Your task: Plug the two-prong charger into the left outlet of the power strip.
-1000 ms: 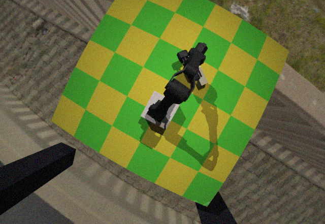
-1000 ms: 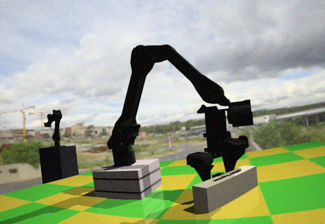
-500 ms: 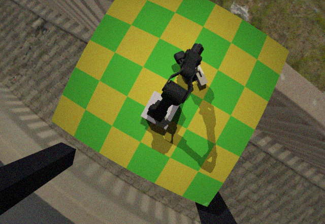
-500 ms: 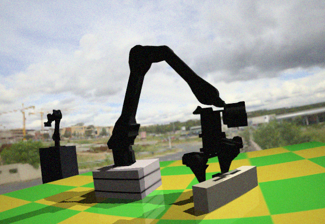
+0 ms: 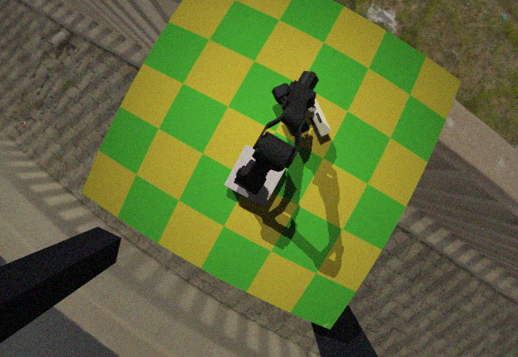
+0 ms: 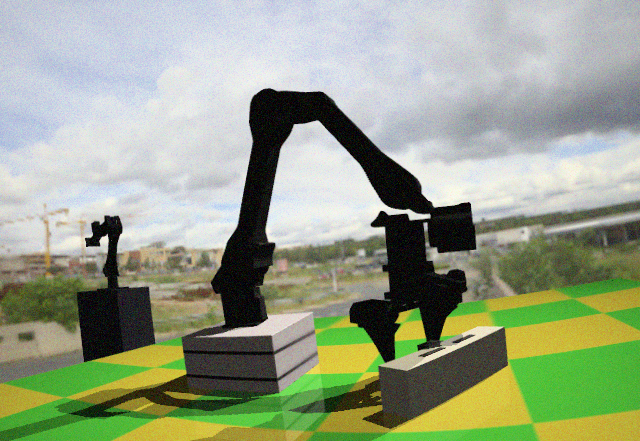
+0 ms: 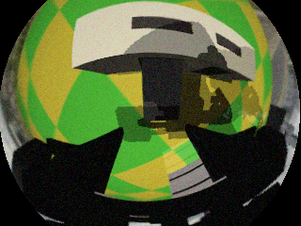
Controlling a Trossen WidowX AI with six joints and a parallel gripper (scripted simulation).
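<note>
The power strip (image 5: 323, 129) (image 6: 447, 376) (image 7: 101, 40) is a long pale block standing on the table, with two dark slots in its top. Part of it lies in the arm's shadow. A dark upright box that looks like the charger (image 7: 162, 87) stands close beside the strip's long side in the wrist view. Its prongs cannot be made out, and the exterior view has it mostly hidden behind the strip. My gripper (image 6: 410, 352) (image 7: 154, 130) is open, points down and holds nothing. Its fingertips are low on the strip's arm-base side, and the dark box appears just beyond them in the wrist view.
The arm's pale base block (image 6: 232, 364) stands on the green and yellow checkered table (image 5: 177, 108), on the gripper's side of the strip. Another small arm on a dark pedestal (image 6: 100, 322) stands in the background. Dark beams (image 5: 62, 271) show in the top view.
</note>
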